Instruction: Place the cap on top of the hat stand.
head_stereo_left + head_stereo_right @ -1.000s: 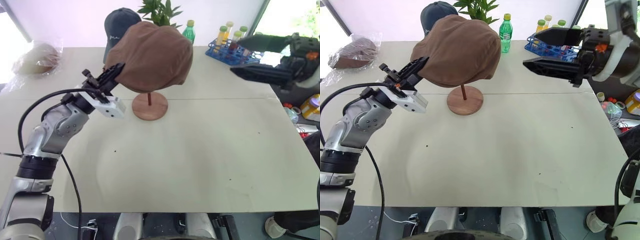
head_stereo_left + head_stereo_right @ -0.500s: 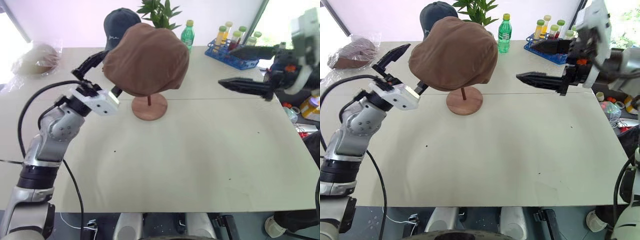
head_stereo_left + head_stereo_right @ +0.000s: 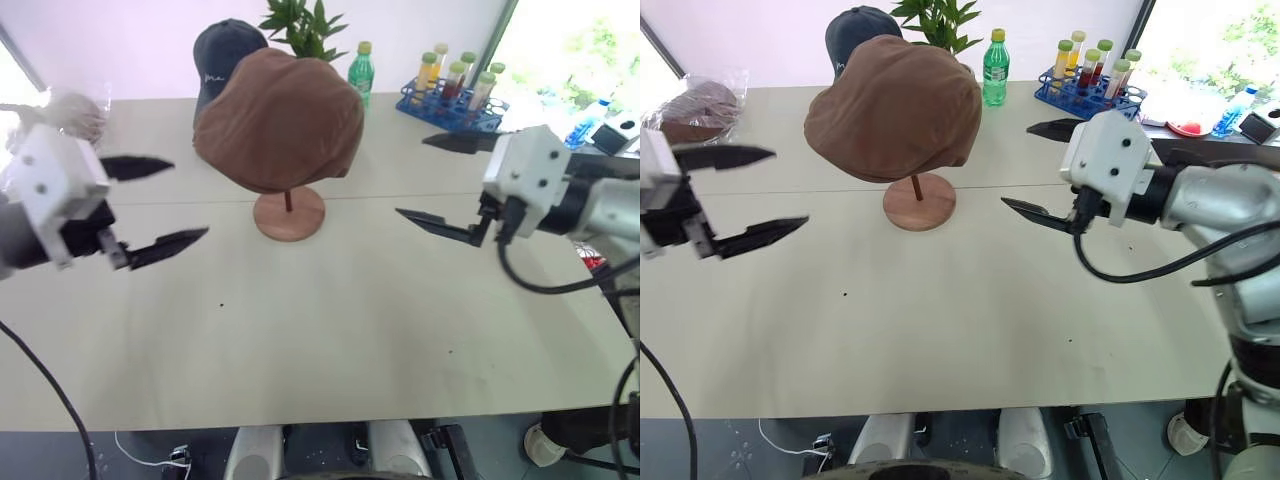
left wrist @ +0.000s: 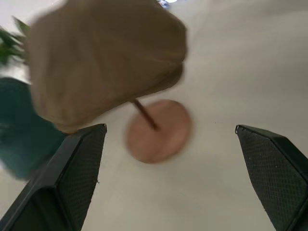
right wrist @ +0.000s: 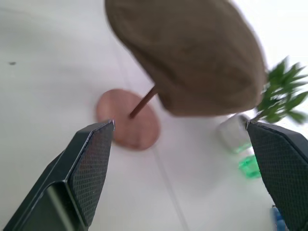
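The reddish-brown cap [image 3: 280, 120] sits on top of the hat stand, draped over its disc and tilted down toward me. Below it show the thin pole [image 3: 288, 197] and round wooden base [image 3: 289, 213]. My left gripper [image 3: 190, 197] hovers open to the left of the stand, apart from the cap, with nothing between its fingers. On the other side my right gripper [image 3: 410, 177] is open and empty too, pointing at the stand from a hand's width away. Both wrist views look at the cap [image 4: 106, 62] and base [image 5: 127, 120] between spread fingers.
A dark blue baseball cap [image 3: 218, 55] and a potted plant [image 3: 300, 25] stand behind the stand. A green bottle [image 3: 360, 65] and a blue rack of bottles [image 3: 450, 95] are at the back right. A plastic bag [image 3: 700, 100] lies at the far left of the table [image 3: 330, 340].
My left gripper opened, let go of the cap's edge and drew back to the left. My right gripper came down. The cap stays on the stand.
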Robot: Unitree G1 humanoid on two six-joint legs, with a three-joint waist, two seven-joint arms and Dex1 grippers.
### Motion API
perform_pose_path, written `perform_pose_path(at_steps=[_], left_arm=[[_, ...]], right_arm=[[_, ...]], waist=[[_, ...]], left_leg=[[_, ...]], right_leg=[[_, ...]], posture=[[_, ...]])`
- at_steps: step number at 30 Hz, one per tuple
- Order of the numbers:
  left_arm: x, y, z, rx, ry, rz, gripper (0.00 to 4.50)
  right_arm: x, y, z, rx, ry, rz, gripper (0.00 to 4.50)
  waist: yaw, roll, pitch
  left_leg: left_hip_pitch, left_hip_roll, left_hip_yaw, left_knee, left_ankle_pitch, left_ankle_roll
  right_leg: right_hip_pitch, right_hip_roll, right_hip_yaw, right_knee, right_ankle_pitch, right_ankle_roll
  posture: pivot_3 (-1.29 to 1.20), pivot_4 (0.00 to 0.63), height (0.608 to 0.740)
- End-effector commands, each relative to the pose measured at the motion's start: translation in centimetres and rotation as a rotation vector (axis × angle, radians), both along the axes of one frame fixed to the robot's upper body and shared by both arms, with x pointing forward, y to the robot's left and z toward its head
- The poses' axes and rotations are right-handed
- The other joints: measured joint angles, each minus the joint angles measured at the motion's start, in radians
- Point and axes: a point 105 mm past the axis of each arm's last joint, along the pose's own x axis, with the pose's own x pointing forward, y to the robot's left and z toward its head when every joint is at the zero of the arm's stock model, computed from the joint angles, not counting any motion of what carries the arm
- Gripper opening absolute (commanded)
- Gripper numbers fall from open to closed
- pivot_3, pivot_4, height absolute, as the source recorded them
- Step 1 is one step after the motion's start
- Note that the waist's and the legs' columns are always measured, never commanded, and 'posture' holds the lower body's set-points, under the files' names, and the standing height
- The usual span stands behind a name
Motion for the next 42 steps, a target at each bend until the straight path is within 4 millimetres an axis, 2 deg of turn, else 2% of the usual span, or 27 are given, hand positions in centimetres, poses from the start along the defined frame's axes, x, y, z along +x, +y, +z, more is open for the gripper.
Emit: perform_pose_path(at_steps=[1,5,8,14,21,27,31,36,39,40,42], left_arm=[[-0.6,1.8,2.2,-0.125,0.103,-0.001,4.49],[0.1,3.6,3.7,-0.18,0.142,0.011,4.49],[0.5,4.6,4.8,-0.218,0.176,-0.008,4.49],[1.8,6.1,5.3,-0.194,0.183,0.022,4.49],[2.2,6.0,5.9,-0.185,0.184,0.001,4.49],[2.6,5.6,5.8,-0.161,0.178,-0.01,4.49],[2.7,5.4,6.3,-0.173,0.16,-0.016,4.49],[2.9,5.6,6.5,-0.182,0.145,-0.002,4.49],[3.0,5.7,6.4,-0.185,0.14,0.001,4.5],[3.0,5.7,6.4,-0.185,0.139,0.001,4.5],[3.0,5.7,6.4,-0.186,0.135,0.002,4.5]], right_arm=[[0.0,1.6,0.4,-0.042,-0.25,-0.002,4.5],[1.4,2.8,-1.1,-0.073,-0.412,-0.045,4.5],[2.2,4.5,-2.7,-0.103,-0.515,-0.021,4.5],[1.7,8.5,-4.7,-0.088,-0.623,0.1,4.5],[2.3,12.0,-3.9,-0.069,-0.83,0.119,4.5],[4.4,14.8,-4.1,-0.038,-0.851,0.092,4.5],[4.7,16.1,-4.4,-0.025,-0.87,0.101,4.5],[5.7,16.7,-3.0,-0.005,-0.918,0.048,4.5],[5.9,16.9,-2.3,0.007,-0.931,0.043,3.66],[5.8,16.9,-2.2,0.009,-0.933,0.047,3.02],[5.5,17.0,-2.2,0.009,-0.94,0.06,2.22]], waist=[[-0.001,0.0,0.0],[-0.009,-0.001,0.0],[-0.014,-0.004,-0.001],[-0.018,-0.005,0.0],[-0.02,-0.01,0.001],[-0.02,-0.012,0.0],[-0.021,-0.014,0.0],[-0.022,-0.014,0.0],[-0.022,-0.014,0.0],[-0.022,-0.014,0.0],[-0.021,-0.014,0.0]], left_leg=[[0.0,0.0,0.0,-0.001,0.0,0.0],[0.0,0.001,0.001,-0.001,0.0,0.0],[0.0,0.001,0.003,-0.001,0.0,0.0],[0.001,0.001,0.007,-0.003,0.0,0.0],[0.0,0.002,0.008,-0.002,0.0,0.0],[0.0,0.003,0.008,-0.003,0.001,0.0],[0.0,0.003,0.008,-0.003,0.001,-0.001],[0.0,0.003,0.008,-0.003,0.001,-0.001],[0.0,0.003,0.008,-0.003,0.001,-0.001],[0.0,0.003,0.008,-0.003,0.001,-0.001],[0.0,0.003,0.009,-0.003,0.001,-0.001]], right_leg=[[0.0,0.001,0.0,0.0,0.0,0.0],[-0.001,0.002,0.001,0.001,0.001,-0.001],[-0.001,0.002,0.004,0.0,0.001,-0.003],[-0.004,0.003,0.01,0.001,0.002,-0.003],[-0.005,0.005,0.012,0.001,0.002,-0.004],[-0.006,0.006,0.013,0.002,0.002,-0.004],[-0.006,0.006,0.014,0.002,0.003,-0.003],[-0.006,0.006,0.015,0.002,0.004,-0.001],[-0.006,0.007,0.015,0.002,0.004,-0.001],[-0.006,0.007,0.015,0.002,0.004,-0.001],[-0.006,0.007,0.015,0.002,0.004,-0.001]], posture=[[0.0,0.15,0.74],[0.0,0.15,0.74],[0.0,0.15,0.74],[0.0,0.15,0.74],[0.0,0.15,0.74],[0.0,0.15,0.74],[0.0,0.15,0.74],[0.0,0.15,0.74],[0.0,0.15,0.74],[0.0,0.15,0.74],[0.0,0.15,0.74]])
